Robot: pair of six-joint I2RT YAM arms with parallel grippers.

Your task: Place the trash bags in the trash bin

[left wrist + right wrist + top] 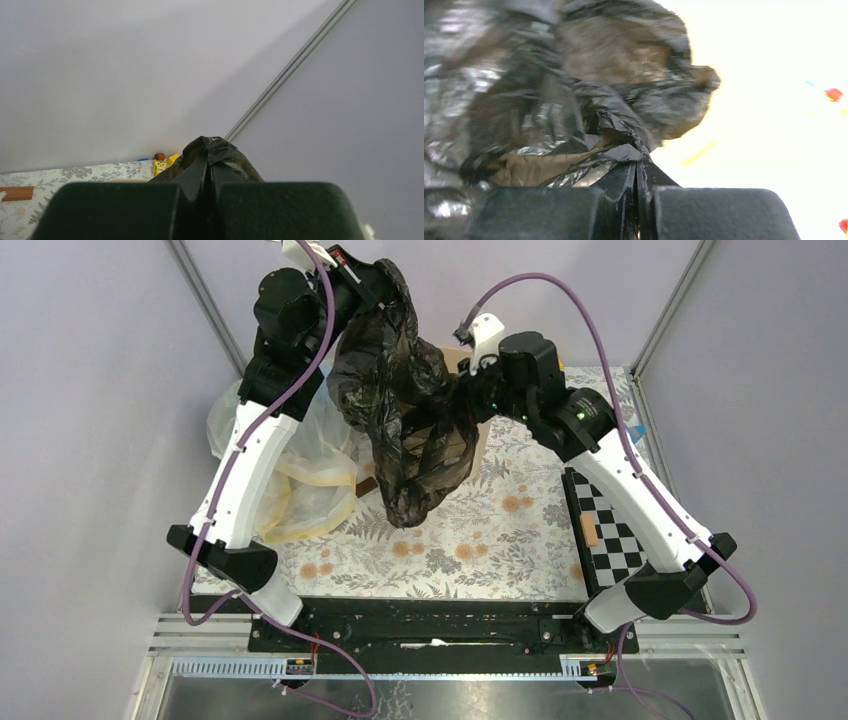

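On the left, the left hand (212,194) is closed tight on a fold of the black trash bag (400,410), holding it high above the table (480,540). The bag hangs crumpled between the two arms (covering most of the beige bin (479,443)). On the right, the right hand (638,192) is clamped on another fold.

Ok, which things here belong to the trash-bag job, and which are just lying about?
In the job: black trash bag, pinched by left gripper and right gripper; trash bin, mostly hidden behind it.
Lying about: translucent whitish bag, checkerboard, yellow toy, wooden block.
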